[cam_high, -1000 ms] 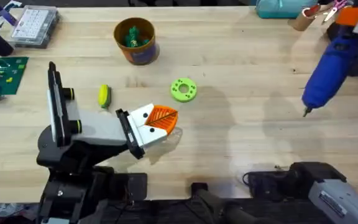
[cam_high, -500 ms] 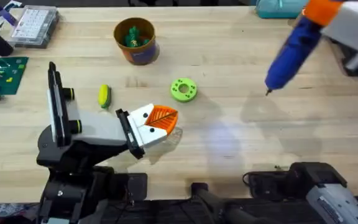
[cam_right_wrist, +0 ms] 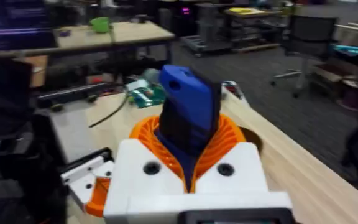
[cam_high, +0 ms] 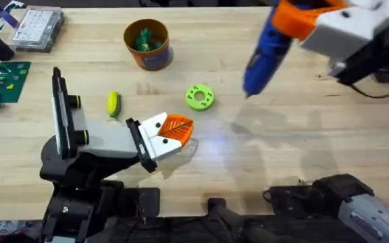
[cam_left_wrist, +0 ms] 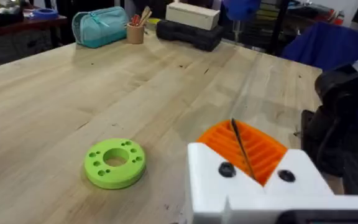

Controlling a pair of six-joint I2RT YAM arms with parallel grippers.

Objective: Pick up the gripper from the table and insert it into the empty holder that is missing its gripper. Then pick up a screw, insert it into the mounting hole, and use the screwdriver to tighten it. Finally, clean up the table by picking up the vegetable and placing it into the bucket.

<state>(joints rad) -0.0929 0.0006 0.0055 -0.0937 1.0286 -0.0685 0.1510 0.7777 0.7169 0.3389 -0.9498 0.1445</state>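
I see the right end effector (cam_high: 296,19) pinching the screwdriver (cam_high: 263,54) above the worktop (cam_high: 302,135), tip hanging near the green ring (cam_high: 199,96). The left end effector (cam_high: 175,129), pressed together, rests low near the vegetable (cam_high: 113,103); the bucket (cam_high: 148,44) stands farther back.

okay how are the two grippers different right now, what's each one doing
The right gripper is shut on the blue screwdriver, carried in the air with its tip pointing down toward the green ring; the left gripper holds nothing, its pads pressed together. The right one is raised over the table's far side, while the left sits low near the yellow vegetable. Both have white fingers with orange ribbed pads.
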